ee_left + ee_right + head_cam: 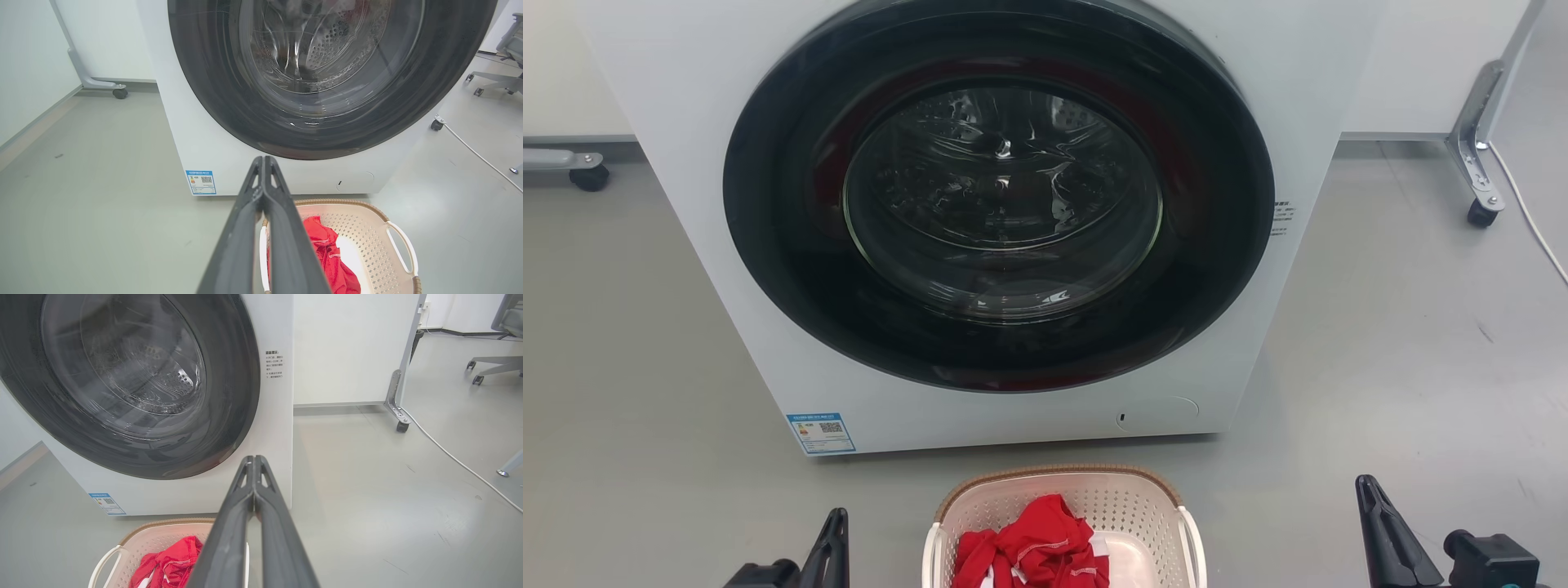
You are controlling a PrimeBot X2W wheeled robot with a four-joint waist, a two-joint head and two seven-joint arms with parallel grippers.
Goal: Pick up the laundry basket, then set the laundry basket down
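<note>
The laundry basket point(1131, 506) stands on the grey floor just in front of the washer, cream-white and perforated with a brown rim, holding red clothing point(1033, 543). It also appears in the left wrist view point(363, 228) and the right wrist view point(155, 539). My left gripper point(833, 523) hangs to the basket's left, apart from it; its fingers meet at the tips point(263, 160), shut on nothing. My right gripper point(1365, 488) is well to the basket's right, its fingers likewise pressed together point(253, 459) and empty.
A white front-loading washer point(686, 122) with a closed dark round door point(1001, 196) rises right behind the basket. Wheeled partition feet point(1478, 204) stand at the back right and back left point(588, 175). A white cable point(449, 455) crosses the floor on the right, near an office chair base point(490, 367).
</note>
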